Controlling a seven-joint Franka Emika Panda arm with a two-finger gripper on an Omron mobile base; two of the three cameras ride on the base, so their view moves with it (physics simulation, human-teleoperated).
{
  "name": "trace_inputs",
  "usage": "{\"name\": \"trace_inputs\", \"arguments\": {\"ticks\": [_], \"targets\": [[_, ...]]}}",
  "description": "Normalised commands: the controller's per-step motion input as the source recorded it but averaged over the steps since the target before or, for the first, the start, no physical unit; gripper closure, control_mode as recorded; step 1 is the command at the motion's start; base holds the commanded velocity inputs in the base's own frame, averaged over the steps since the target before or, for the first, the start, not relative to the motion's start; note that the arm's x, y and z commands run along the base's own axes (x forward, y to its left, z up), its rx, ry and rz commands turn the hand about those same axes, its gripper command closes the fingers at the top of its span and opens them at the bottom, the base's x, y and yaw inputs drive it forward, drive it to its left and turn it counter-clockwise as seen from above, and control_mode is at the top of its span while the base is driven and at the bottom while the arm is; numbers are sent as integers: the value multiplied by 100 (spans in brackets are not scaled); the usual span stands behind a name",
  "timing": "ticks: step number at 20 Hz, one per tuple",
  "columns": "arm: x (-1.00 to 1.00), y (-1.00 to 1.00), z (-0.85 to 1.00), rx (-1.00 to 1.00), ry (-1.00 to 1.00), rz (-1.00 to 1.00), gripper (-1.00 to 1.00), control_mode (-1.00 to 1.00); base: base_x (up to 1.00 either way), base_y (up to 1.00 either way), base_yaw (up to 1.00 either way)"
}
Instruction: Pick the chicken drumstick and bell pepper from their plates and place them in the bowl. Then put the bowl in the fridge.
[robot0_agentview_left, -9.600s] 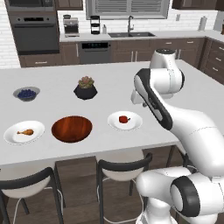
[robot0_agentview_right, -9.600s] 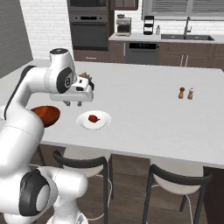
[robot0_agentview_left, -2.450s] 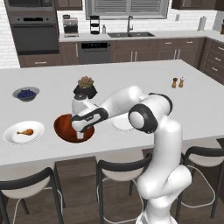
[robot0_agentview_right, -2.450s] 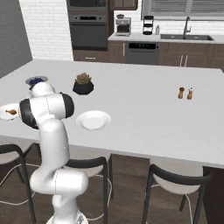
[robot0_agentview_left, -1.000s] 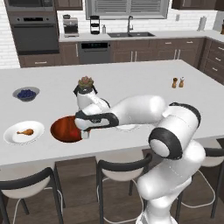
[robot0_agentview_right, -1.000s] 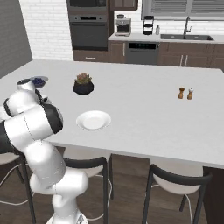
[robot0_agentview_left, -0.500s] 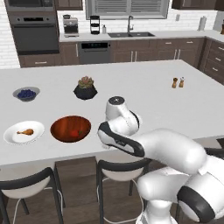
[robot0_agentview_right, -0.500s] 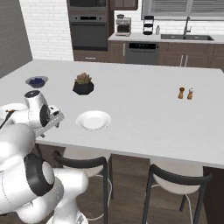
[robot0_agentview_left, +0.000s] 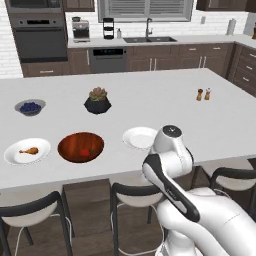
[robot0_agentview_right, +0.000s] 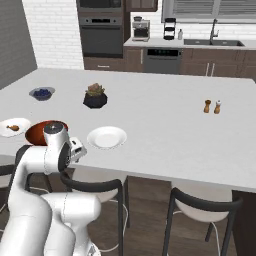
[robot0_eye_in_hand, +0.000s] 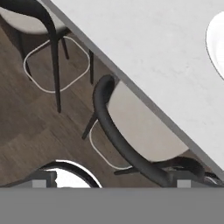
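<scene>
1. Drumstick (robot0_agentview_left: 29, 150) on left plate (robot0_agentview_left: 15, 156), untouched; pepper (robot0_agentview_left: 86, 151) apparently already in bowl (robot0_agentview_left: 70, 140).
2. Gripper (robot0_agentview_right: 77, 150) hangs off counter edge, jaws wide, empty.
3. Risk: long reach back could clip bowl.

Bell pepper (robot0_agentview_left: 89, 150) moved from plate (robot0_agentview_left: 141, 137) into bowl (robot0_agentview_left: 70, 148); arm retracted.

1. Two white plates: one (robot0_agentview_left: 141, 138) bare, one (robot0_agentview_left: 15, 155) under the chicken drumstick (robot0_agentview_left: 29, 150).
2. One wooden bowl (robot0_agentview_left: 70, 145), with one red bell pepper (robot0_agentview_left: 86, 152) inside.
3. One small grey bowl of blueberries (robot0_agentview_left: 30, 107).
4. One black plant pot (robot0_agentview_left: 97, 104).
5. Two shakers (robot0_agentview_left: 203, 94) side by side.
6. Three stools (robot0_agentview_left: 135, 197) along the near edge of the bench (robot0_agentview_left: 150, 100).
</scene>
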Motion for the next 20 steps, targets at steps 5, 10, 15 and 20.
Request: {"name": "trace_inputs", "arguments": {"ticks": [5, 10, 15, 20], "targets": [[-4, 1, 0, 0, 0, 0, -100, 100, 0, 10, 0], [0, 0, 0, 0, 0, 0, -100, 100, 5, 89, -7], [0, 0, 0, 0, 0, 0, -100, 100, 19, 87, -11], [0, 0, 0, 0, 0, 0, -100, 100, 35, 74, -11]]}}
